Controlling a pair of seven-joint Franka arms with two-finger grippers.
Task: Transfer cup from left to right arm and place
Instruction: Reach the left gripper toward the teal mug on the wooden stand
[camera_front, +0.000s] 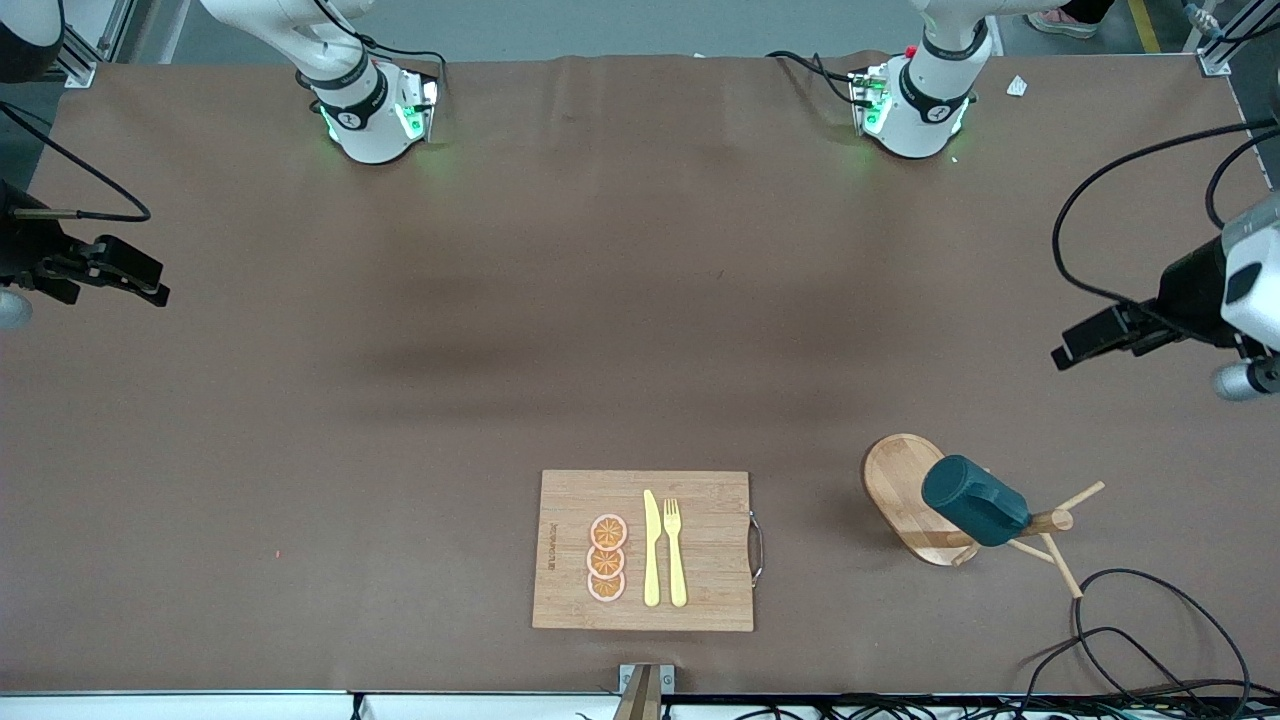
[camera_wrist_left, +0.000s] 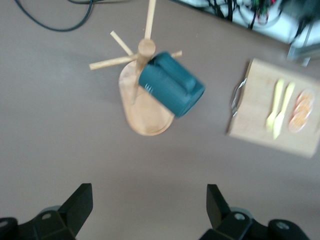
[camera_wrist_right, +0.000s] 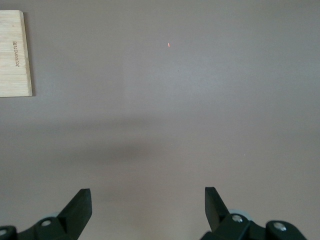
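Both tools stand apart and empty: left tool (camera_wrist_left: 149, 210) hangs over the worktop (camera_front: 500, 300) at that arm's end, right tool (camera_wrist_right: 148, 210) over its own end. Cup (camera_front: 975, 500) hangs on the wooden peg stand (camera_front: 905, 490), at three o'clock from the cutting board (camera_front: 715, 545).

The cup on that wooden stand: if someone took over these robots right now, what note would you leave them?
Left end effector: open, empty, in the air over bare table at its own end, cup in its camera's sight.
Right end effector: open, empty, waiting over bare table at its end.
Cup: hanging on the wooden peg stand, beside the cutting board.
Done: nothing.
Left: pick the cup, hand it over, place it.
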